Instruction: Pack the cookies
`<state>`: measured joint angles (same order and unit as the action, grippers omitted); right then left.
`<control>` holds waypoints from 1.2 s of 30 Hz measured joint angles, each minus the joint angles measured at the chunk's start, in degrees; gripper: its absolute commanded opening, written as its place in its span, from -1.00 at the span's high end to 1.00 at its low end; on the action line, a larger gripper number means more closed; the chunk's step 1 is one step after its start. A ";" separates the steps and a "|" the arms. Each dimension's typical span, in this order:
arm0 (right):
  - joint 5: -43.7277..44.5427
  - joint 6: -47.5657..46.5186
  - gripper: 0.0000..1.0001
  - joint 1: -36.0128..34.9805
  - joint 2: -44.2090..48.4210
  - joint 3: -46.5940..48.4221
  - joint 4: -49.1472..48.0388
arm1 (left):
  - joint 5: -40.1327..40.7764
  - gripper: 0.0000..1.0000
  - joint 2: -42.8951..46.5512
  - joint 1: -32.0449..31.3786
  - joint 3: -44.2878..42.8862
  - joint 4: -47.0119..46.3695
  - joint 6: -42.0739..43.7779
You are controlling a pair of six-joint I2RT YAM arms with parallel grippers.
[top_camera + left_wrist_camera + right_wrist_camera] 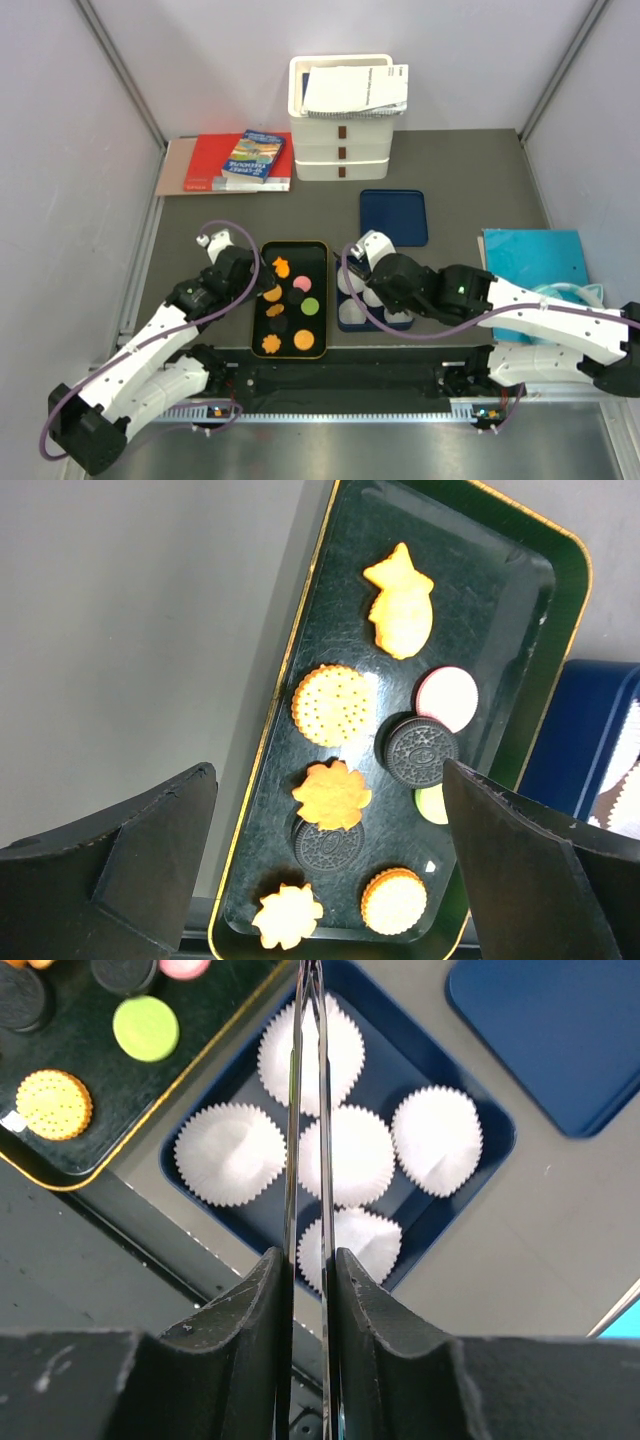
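Sitting on the surface, the black tray holds the cookies, left of the blue box of paper cups. The left claw hangs spread wide over them, nearer than the right claw, which is pinching thin tongs above the cups.
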<state>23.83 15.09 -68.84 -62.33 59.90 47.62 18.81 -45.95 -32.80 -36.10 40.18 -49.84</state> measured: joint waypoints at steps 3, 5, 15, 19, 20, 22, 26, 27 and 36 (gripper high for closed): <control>-0.04 1.55 0.53 0.02 0.81 -1.86 0.15 | -0.33 -0.97 -0.74 0.00 0.15 -0.04 -0.02; -0.07 2.32 0.54 0.02 1.22 -2.99 0.00 | -0.52 -0.97 -1.09 0.00 0.15 -0.11 -0.02; -2.49 4.09 0.27 -0.04 4.00 -4.79 -1.44 | -0.96 -0.97 -1.46 0.00 0.26 -0.42 -0.02; -4.98 3.08 0.07 -0.90 2.71 -3.54 -3.32 | -1.20 -0.97 -1.46 0.00 0.37 -0.76 -0.02; -5.53 2.67 0.03 -1.20 1.38 -2.58 -3.48 | -1.22 -0.97 -1.46 0.00 0.37 -0.79 -0.02; -6.29 1.73 -0.01 -2.01 -2.01 -0.39 -4.24 | -1.25 -0.97 -1.46 0.00 0.44 -0.79 -0.04; -8.46 0.09 -0.04 -3.13 -7.56 1.05 -6.95 | -1.25 -0.97 -1.44 0.00 0.50 -0.76 -0.02; -9.16 -0.13 -0.04 -3.15 -8.59 1.05 -7.15 | -1.25 -0.97 -1.40 0.00 0.61 -0.74 -0.02; -12.28 -1.36 0.07 -3.43 -12.66 1.31 -8.57 | -1.38 -0.97 -0.70 0.00 1.68 -0.76 -0.04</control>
<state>11.55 13.74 -72.27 -74.98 61.21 39.05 17.43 -46.65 -32.80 -34.41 39.42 -49.89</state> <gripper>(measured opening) 0.494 0.986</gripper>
